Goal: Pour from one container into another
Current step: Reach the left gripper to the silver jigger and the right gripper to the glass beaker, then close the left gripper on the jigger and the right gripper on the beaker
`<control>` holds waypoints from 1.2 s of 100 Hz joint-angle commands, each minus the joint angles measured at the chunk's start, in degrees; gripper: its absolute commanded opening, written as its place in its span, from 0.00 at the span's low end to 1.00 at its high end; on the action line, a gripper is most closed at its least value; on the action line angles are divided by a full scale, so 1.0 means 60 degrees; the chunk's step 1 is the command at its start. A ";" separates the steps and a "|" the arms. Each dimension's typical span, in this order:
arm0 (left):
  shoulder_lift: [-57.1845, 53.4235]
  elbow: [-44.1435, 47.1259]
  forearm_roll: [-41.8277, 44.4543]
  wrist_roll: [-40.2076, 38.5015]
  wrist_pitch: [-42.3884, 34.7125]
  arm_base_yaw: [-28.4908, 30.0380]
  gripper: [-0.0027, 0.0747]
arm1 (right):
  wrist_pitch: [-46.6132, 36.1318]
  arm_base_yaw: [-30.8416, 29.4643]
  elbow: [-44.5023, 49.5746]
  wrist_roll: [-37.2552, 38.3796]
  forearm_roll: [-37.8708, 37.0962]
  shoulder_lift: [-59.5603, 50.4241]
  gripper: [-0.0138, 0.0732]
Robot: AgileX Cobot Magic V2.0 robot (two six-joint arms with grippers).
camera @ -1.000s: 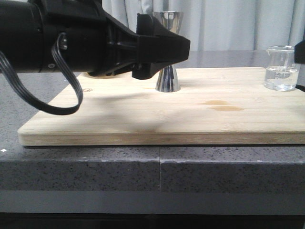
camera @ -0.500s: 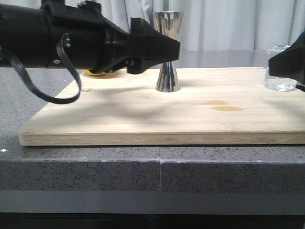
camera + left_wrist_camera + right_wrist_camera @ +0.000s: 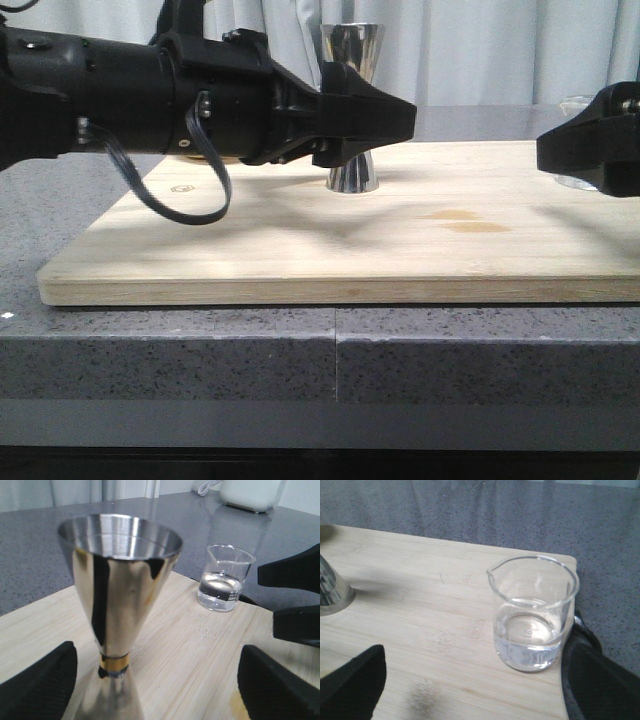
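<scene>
Both arms have closed in since a second ago: my left gripper (image 3: 155, 690) spread around the jigger (image 3: 118, 605), my right gripper (image 3: 470, 690) agape, just short of the beaker (image 3: 534, 614), which stands well right of the jigger. I judge the jigger tippy; an off-centre squeeze could topple it.

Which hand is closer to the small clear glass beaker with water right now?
Right. The right hand is just short of the small clear glass beaker, open; the left hand is over at the steel jigger.

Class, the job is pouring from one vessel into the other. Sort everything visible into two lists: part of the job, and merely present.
Part of the job:
glass beaker holding clear liquid
steel jigger
left hand
right hand

Merely present:
wooden board
grey stone counter
curtain
</scene>
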 commanded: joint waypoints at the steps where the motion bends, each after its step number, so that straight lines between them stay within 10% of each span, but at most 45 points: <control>1: -0.0156 -0.0529 -0.0044 -0.0232 -0.0732 0.0032 0.82 | -0.1040 -0.0064 -0.0308 0.0022 -0.0060 0.0012 0.93; 51: 0.0351 -0.1388 0.0227 -0.0509 -0.0671 0.0032 0.80 | -0.1533 -0.0064 -0.0308 0.0005 -0.0060 0.0132 0.93; 120: 0.0351 -0.1388 0.0872 -0.0509 -0.0671 0.0041 0.44 | -0.1552 -0.0064 -0.0308 0.0005 -0.0060 0.0132 0.93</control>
